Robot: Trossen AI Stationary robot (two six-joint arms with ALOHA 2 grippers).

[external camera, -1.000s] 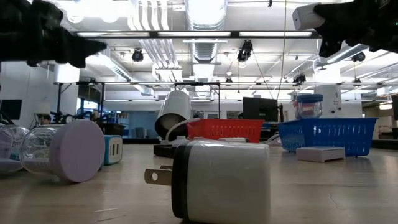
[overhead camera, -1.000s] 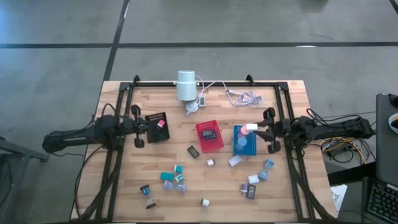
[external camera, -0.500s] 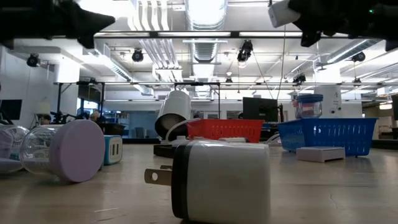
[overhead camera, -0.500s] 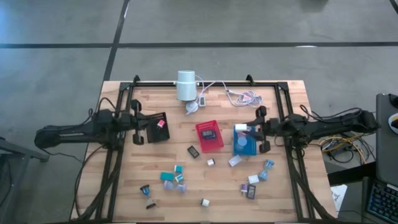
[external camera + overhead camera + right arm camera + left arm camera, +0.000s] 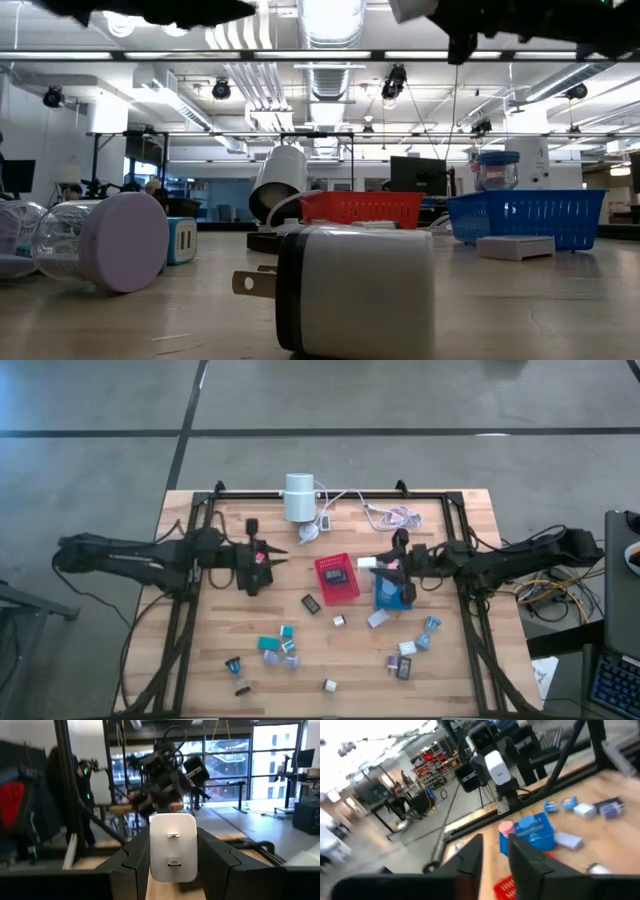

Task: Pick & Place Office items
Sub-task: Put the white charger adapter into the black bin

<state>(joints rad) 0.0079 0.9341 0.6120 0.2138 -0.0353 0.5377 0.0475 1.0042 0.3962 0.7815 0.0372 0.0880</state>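
Note:
My right gripper (image 5: pixel 372 563) hangs in the air between the red tray (image 5: pixel 337 577) and the blue tray (image 5: pixel 393 590), shut on a white charger block (image 5: pixel 173 847). My left gripper (image 5: pixel 277 557) is open and holds nothing. It hovers over the right edge of the black tray (image 5: pixel 250 566); a gap shows between its fingers (image 5: pixel 470 862). Other office items lie loose on the table's near half: teal blocks (image 5: pixel 270 644), small hourglass timers, lidded jars, a white cube (image 5: pixel 330 685). A white plug block (image 5: pixel 355 290) and a lilac disc (image 5: pixel 125 242) rest on the tabletop close to the low camera. My right gripper pinches the white charger block by its two opposite sides (image 5: pixel 155 851) between its two fingers (image 5: pixel 136 860). The fingers come in about level, pointing toward the table's left. The block is lifted clear, well above the table and trays.
A white cylinder (image 5: pixel 298 497) with cables (image 5: pixel 390 515) stands at the far edge. A black frame (image 5: pixel 330 493) runs round the work area. The red tray holds a dark piece (image 5: pixel 336 573). Grey and lilac pieces (image 5: pixel 405 660) lie near the front right.
Both arms have risen and reached in toward the table's middle. My left gripper went from the black tray's left side to over its right edge. My right gripper carried the white block leftward from over the blue tray toward the red tray.

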